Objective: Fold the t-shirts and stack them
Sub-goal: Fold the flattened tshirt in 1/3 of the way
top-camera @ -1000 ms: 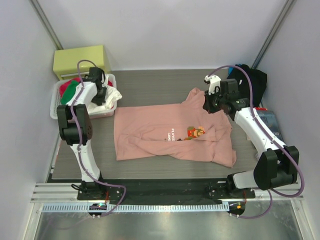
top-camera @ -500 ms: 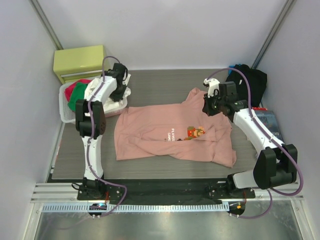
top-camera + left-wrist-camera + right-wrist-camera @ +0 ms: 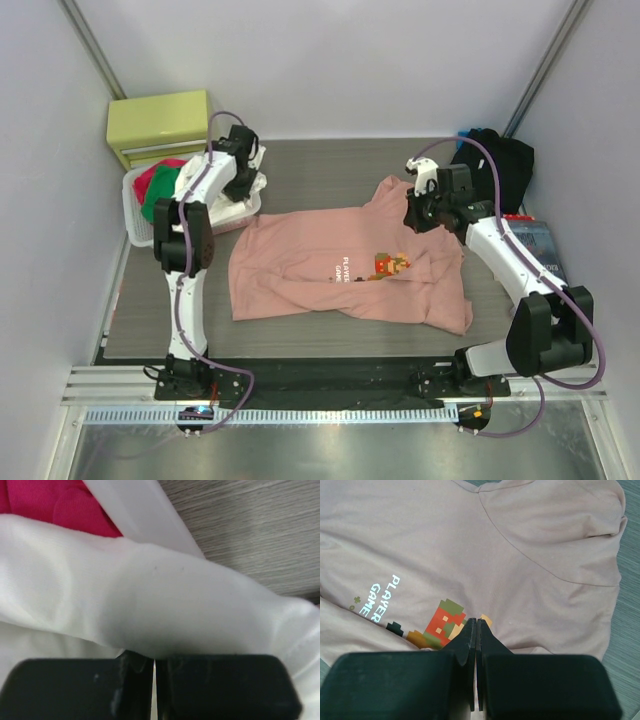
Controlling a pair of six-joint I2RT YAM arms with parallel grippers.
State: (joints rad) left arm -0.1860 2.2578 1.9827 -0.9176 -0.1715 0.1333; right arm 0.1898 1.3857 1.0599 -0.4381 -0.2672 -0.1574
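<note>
The salmon-pink t-shirt (image 3: 320, 265) lies spread flat on the table, its pixel-character print (image 3: 390, 265) facing up. The black t-shirt (image 3: 500, 155) is bunched at the back right corner. My right gripper (image 3: 412, 215) is shut and empty, hovering over the pink shirt's upper right part. In the right wrist view its tips (image 3: 476, 621) sit just above the print (image 3: 442, 622) on the pink shirt (image 3: 520, 545). My left gripper (image 3: 243, 180) is at the white basket (image 3: 132, 215), shut on a white cloth (image 3: 150, 595) that fills the left wrist view.
The white basket holds red and green clothes (image 3: 160, 190); its plastic rim (image 3: 145, 510) and red cloth (image 3: 45, 505) show in the left wrist view. A yellow box (image 3: 160, 125) stands behind the basket. A dark flat object (image 3: 535, 250) lies at the right table edge.
The left gripper has moved right along the back, and the basket has slid right with it. The right gripper has stayed nearly in place over the pink shirt.
</note>
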